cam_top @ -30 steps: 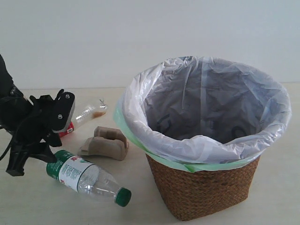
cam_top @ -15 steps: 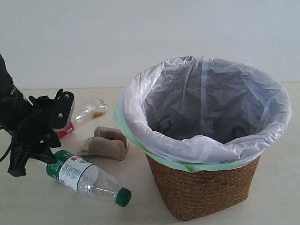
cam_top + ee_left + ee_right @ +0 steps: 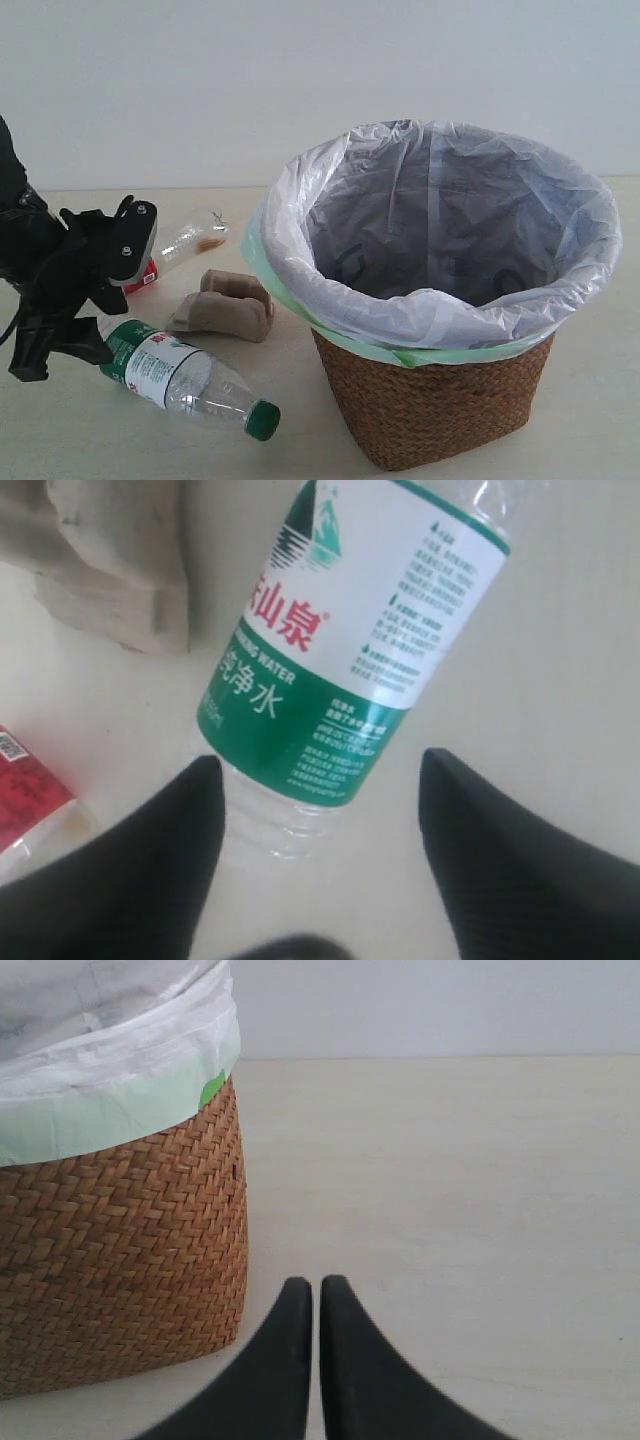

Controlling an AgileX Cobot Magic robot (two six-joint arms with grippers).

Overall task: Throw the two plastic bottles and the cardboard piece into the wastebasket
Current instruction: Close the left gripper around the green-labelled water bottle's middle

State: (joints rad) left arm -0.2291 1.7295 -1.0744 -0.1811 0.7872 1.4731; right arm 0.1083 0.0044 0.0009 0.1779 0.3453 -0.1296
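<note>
Left claw (image 3: 320, 760) has spread open, straddling the base end of the green bottle (image 3: 340, 650) lying on the surface (image 3: 560, 630): a grasp looks next. Right claw (image 3: 317, 1285) is closed, basket (image 3: 120, 1240) beside it.

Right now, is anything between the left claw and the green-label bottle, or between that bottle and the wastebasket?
Nothing visible. The left claw hangs open astride the green-label bottle. The cardboard piece lies off to one side. Only bare table separates the bottle from the wastebasket, though the basket's rim stands high.
</note>
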